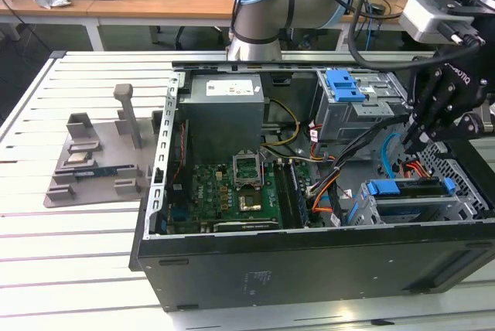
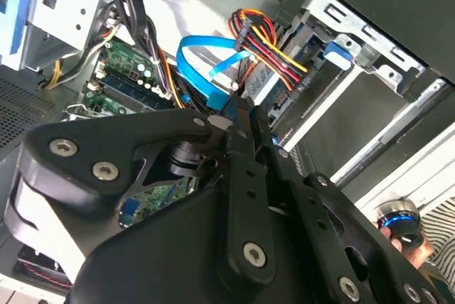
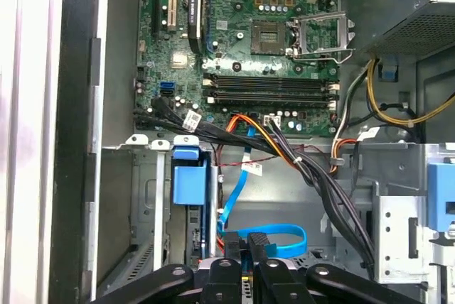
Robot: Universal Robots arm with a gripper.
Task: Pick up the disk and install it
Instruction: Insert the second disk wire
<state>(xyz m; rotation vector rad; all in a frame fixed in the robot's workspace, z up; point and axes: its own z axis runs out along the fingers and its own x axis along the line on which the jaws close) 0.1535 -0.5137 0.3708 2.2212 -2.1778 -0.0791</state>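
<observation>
Disk (image 1: 414,189) sits low in the drive cage (image 1: 402,211) at the front corner of the open computer case (image 1: 309,269), on the exterior view's right. Its blue side rail (image 1: 384,188) faces up and toward the motherboard (image 1: 232,192). In the second wrist view the disk's labelled face (image 2: 274,91) shows partly under a bundle of red, yellow and black wires (image 2: 274,48).

The claw (image 1: 414,134) hangs inside the case, just above and beside the cage. In both wrist views its fingers (image 2: 242,123) (image 3: 252,247) are drawn close together but not fully shut, so it appears to hold something thin, probably the blue cable.

By my judgement the disk is dense for its size and fully rigid. Its metal faces are smooth and likely slippery. It would not tolerate a knock or a drop, and its connector edge is delicate. The plastic rails, or the two long sides, look like the safest places to grip, since the pads could bear there squarely.

Room is tight. Sheet-metal cage walls flank the disk closely, and a looped blue ribbon cable (image 3: 274,236) lies right at the fingertips, with black wiring (image 3: 334,204) crossing nearby. The clearest way in or out seems to be straight up through the open side of the case. The case rests on a slatted white worktop (image 1: 77,254).
</observation>
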